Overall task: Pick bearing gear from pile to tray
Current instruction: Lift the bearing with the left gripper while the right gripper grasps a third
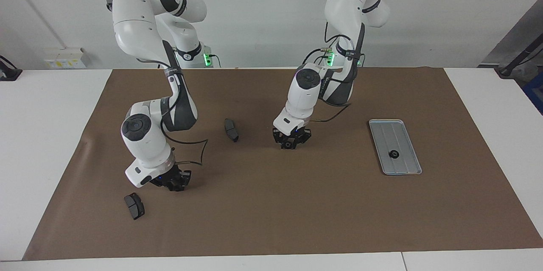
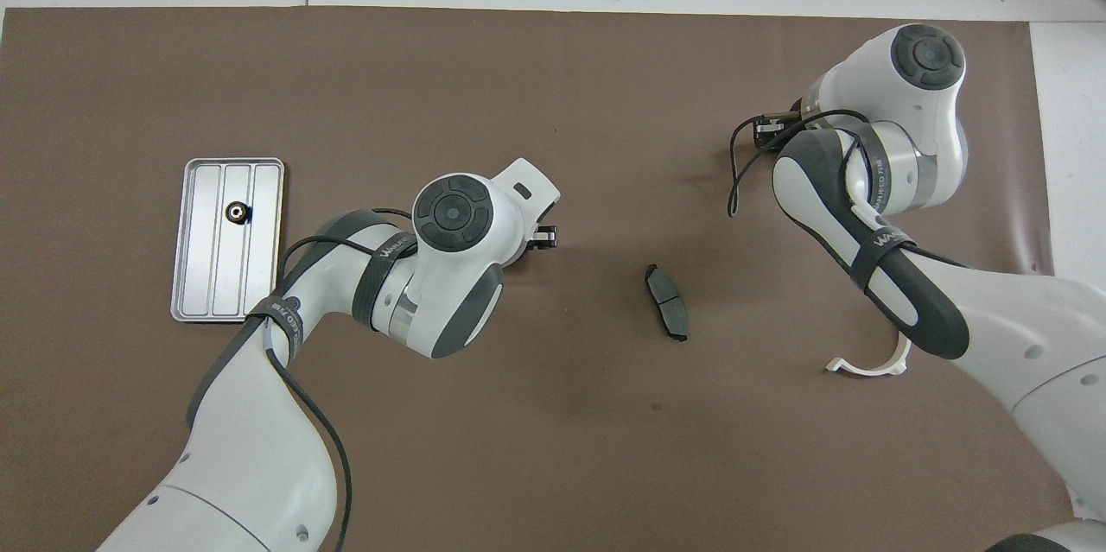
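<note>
Brown paper mat (image 1: 271, 220) spread wide over the white table (image 1: 42, 156), bare white showing at both ends and along the edge farthest from the robots, where a seam (image 1: 402, 260) splits the tabletop. Plain pale wall (image 1: 254, 16) up top. A small white socket box (image 1: 65, 57) sits against that wall toward the right arm's end, a dark clamp-like piece (image 1: 8, 71) beside it at the table's edge. Toward the left arm's end, a slanted grey panel (image 1: 517, 37) and something blue (image 1: 535, 93), too cut off to name
</note>
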### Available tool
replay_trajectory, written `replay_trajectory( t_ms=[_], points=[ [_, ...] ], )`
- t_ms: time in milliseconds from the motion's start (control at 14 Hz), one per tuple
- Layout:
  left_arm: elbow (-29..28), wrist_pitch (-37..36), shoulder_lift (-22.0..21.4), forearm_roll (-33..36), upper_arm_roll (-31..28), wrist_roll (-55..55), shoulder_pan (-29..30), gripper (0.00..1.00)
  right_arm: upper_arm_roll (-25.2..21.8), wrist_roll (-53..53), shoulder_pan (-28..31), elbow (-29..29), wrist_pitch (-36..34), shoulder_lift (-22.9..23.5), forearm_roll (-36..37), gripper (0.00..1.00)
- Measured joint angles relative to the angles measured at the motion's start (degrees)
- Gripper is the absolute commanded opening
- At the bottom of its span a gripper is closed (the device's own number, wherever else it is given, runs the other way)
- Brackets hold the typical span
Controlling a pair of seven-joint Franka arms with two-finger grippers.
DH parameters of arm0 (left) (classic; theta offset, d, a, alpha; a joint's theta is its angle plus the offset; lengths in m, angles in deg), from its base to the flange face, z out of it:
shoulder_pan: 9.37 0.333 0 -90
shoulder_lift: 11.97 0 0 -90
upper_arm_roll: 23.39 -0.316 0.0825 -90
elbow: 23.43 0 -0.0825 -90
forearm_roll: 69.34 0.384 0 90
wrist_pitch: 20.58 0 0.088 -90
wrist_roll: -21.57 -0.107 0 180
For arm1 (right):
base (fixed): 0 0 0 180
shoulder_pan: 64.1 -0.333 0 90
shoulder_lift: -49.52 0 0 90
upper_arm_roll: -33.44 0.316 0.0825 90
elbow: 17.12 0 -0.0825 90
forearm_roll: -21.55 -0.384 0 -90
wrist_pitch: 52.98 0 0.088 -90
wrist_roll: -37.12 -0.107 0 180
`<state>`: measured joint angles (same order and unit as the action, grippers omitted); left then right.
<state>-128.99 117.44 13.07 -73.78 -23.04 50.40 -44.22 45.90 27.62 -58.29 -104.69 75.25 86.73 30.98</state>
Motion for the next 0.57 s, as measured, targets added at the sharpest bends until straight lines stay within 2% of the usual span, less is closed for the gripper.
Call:
replay_trajectory(
  t_ms=[71, 143, 285, 499, 570],
  points=[
    [-0.1, 0.0, 0.0, 0.0, -0.1, 0.0, 0.0, 0.40, 0.0, 0.0, 0.0, 0.0, 0.0, 0.0, 0.0, 0.33],
    [-0.2, 0.0, 0.0, 0.0, -0.2, 0.0, 0.0, 0.39, 0.0, 0.0, 0.0, 0.0, 0.0, 0.0, 0.0, 0.25],
    [-0.4, 0.1, 0.0, 0.0, -0.2, 0.0, 0.0, 0.34, 0.0, 0.0, 0.1, 0.1, -0.1, 0.0, 0.0, 0.00],
    [-0.5, 0.3, 0.0, 0.0, -0.2, 0.0, 0.0, 0.25, 0.0, 0.0, 0.1, 0.1, -0.2, 0.0, 0.0, 0.00],
    [-0.5, 0.3, 0.0, 0.0, -0.2, 0.0, 0.0, 0.19, 0.0, 0.0, 0.1, 0.2, -0.5, 0.0, 0.0, 0.00]
  ],
)
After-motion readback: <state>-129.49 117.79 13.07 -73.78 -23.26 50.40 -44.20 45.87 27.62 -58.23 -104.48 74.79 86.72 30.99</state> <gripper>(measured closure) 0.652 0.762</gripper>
